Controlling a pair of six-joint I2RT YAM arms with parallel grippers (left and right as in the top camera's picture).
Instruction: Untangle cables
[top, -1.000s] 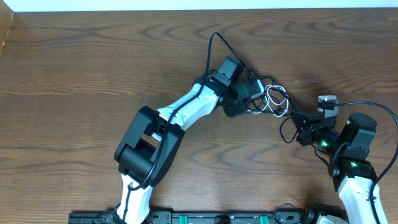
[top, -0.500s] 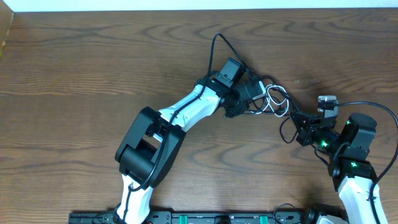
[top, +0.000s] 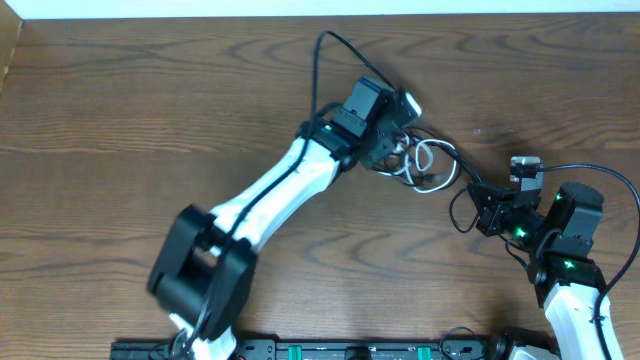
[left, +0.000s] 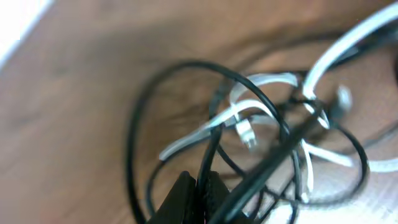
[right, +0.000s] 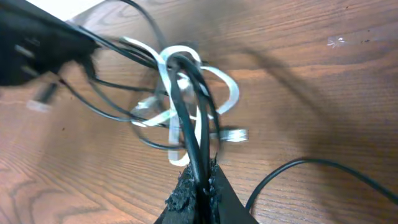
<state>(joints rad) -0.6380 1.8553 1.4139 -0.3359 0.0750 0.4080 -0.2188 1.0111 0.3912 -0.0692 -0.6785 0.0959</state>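
Your left gripper (left: 198, 190) and right gripper (right: 200, 182) each clamp a black cord (right: 189, 118); the cables (top: 428, 165) bunch between them. Pull apart slowly and low, and watch the white cord (right: 231, 93) for any tightening.

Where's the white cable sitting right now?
Overhead view, right of centre: the white cable loops among the black cables, just right of the left gripper and up-left of the right gripper.
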